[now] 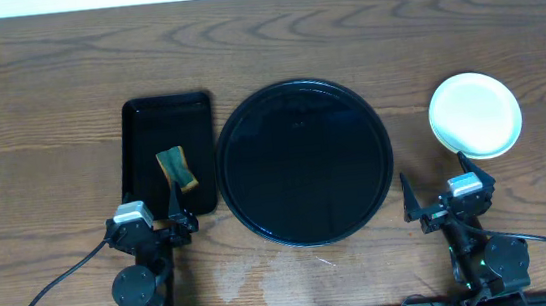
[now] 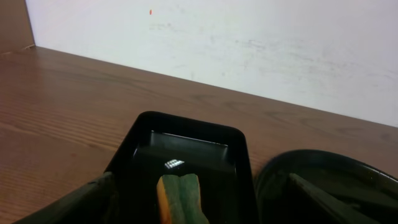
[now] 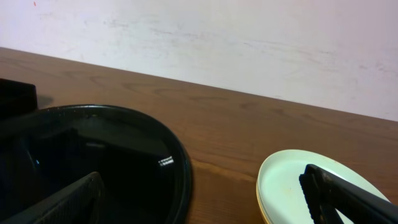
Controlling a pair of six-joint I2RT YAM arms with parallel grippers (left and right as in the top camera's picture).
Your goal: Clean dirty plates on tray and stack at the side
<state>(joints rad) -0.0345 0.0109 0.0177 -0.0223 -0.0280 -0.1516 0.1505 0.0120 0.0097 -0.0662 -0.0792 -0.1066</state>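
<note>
Left gripper (image 1: pixel 180 214) was spread open, holding nothing, at the near edge of the brown wooden table (image 1: pixel 44 74). A green-and-orange sponge (image 1: pixel 176 169) lay just ahead of it in the small rectangular black tray (image 1: pixel 146 135). Right gripper (image 1: pixel 440 185) was wide open too, near edge, right side. We saw the large round glossy black tray (image 1: pixel 304 160) mid-table. The small round plates (image 1: pixel 475 113) were stacked toward the right edge, just beside it: pale mint on top, yellow rim beneath.
</note>
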